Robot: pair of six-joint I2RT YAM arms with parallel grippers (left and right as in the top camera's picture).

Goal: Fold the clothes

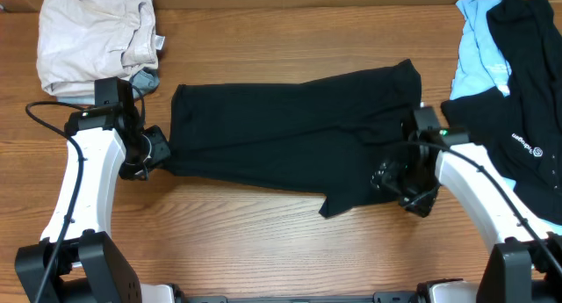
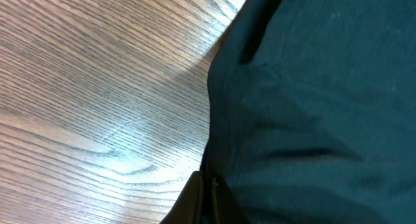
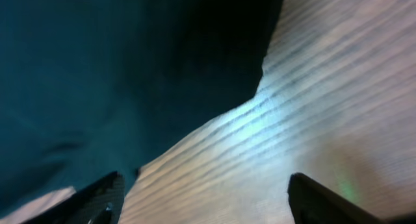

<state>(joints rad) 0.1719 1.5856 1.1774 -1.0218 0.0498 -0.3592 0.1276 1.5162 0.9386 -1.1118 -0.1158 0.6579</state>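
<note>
A large plain black garment [image 1: 290,132] of the clothes lies spread flat across the middle of the wooden table [image 1: 263,250]. My left gripper [image 1: 160,154] is at its left edge. In the left wrist view that gripper [image 2: 209,197] is shut, its fingertips pinching the edge of the dark fabric [image 2: 312,107]. My right gripper [image 1: 399,184] hovers over the garment's lower right corner. It [image 3: 211,201] is open, with its fingers [image 3: 97,198] wide apart, bare wood between them and the cloth's edge [image 3: 130,74] just ahead.
A beige garment [image 1: 97,39] lies bunched at the back left, with a grey scrap [image 1: 145,79] beside it. At the right edge lie a light blue garment [image 1: 479,44] and a black one with a white logo [image 1: 527,119].
</note>
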